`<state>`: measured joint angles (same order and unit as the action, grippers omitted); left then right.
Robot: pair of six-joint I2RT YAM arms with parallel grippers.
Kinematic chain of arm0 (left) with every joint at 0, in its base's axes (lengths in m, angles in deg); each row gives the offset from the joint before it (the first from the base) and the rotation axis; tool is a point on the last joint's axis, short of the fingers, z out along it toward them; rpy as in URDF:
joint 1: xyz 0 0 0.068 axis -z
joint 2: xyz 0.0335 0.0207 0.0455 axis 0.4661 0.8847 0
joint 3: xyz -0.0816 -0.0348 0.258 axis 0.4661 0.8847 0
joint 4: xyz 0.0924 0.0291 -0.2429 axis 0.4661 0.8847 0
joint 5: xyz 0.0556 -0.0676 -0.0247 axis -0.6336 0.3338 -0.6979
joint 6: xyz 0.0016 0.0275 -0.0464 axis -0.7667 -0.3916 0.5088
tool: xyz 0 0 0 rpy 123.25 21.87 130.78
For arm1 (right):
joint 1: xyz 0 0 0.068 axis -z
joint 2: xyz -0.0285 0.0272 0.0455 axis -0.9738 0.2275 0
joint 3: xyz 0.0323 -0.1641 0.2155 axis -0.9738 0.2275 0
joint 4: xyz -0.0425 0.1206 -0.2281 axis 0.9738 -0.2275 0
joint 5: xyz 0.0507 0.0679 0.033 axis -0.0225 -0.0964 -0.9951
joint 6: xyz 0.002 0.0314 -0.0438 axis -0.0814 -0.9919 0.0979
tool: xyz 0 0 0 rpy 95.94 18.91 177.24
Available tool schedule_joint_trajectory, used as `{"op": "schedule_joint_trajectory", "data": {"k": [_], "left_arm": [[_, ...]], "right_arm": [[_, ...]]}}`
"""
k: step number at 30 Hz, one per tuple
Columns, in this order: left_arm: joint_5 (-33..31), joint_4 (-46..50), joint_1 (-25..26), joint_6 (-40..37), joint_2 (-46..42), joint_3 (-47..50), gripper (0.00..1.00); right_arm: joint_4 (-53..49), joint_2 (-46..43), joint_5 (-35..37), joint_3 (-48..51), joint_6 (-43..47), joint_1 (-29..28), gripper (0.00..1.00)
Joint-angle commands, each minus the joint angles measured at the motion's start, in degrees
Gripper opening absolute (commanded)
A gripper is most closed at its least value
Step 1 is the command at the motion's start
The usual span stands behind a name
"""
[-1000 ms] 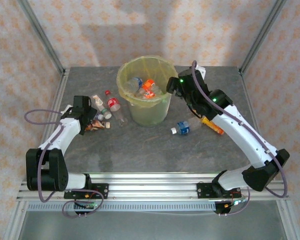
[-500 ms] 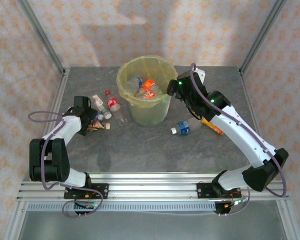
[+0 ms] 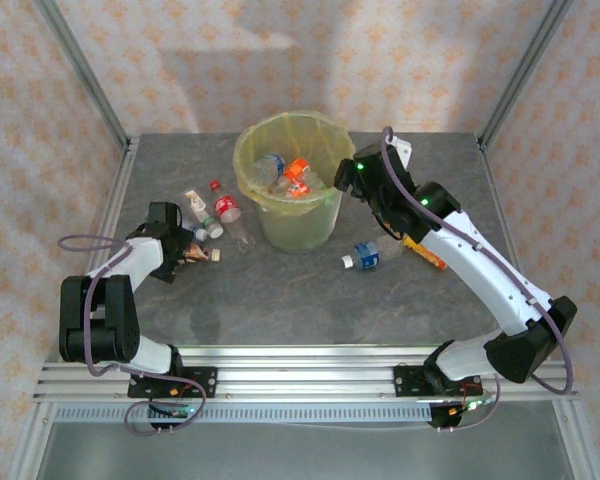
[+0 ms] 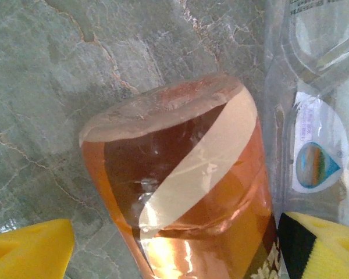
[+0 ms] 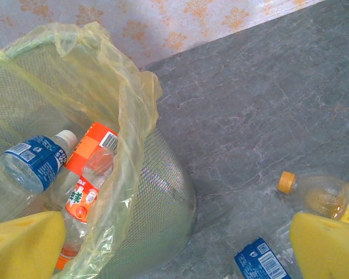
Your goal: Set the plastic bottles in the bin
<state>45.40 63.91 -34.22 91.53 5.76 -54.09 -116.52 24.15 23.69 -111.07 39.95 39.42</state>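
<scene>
We see left elbow moved forward toward table since earlier frames; right arm barely changed. Left gripper low on table, pads spread either side of brown-labelled bottle, not clamped. Right gripper released, empty, hovering beside bin rim. Orange-labelled bottle lies inside bin. Blue-labelled bottle, yellow bottle on table right of bin; red-labelled bottle left of it.

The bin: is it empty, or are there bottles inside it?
Not empty. Inside the bin lie a blue-labelled bottle and an orange-labelled bottle, seen through its open top.
</scene>
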Motion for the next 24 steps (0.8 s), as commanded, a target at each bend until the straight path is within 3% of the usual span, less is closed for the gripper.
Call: {"op": "schedule_joint_trajectory", "data": {"k": [1, 9, 17, 24], "left_arm": [[-0.8, -0.1, -0.8, 1.0, 1.3, 1.2, 0.91], [-0.3, -1.4, -1.5, 1.9, 3.1, 2.5, 0.91], [-0.2, -0.6, -1.9, 1.7, 1.9, 2.4, 0.67], [-3.4, 5.2, -1.8, -2.7, -5.5, -0.9, 0.49]], "right_arm": [[0.1, -1.0, 1.8, 0.6, -0.8, 0.3, 0.99], [-0.1, -1.0, 1.9, 0.6, -1.0, 0.3, 0.99], [-0.3, -1.0, 2.4, 0.2, -0.9, 0.3, 0.99], [-2.1, -0.9, 4.4, 0.2, -1.0, 0.3, 0.99]]}}
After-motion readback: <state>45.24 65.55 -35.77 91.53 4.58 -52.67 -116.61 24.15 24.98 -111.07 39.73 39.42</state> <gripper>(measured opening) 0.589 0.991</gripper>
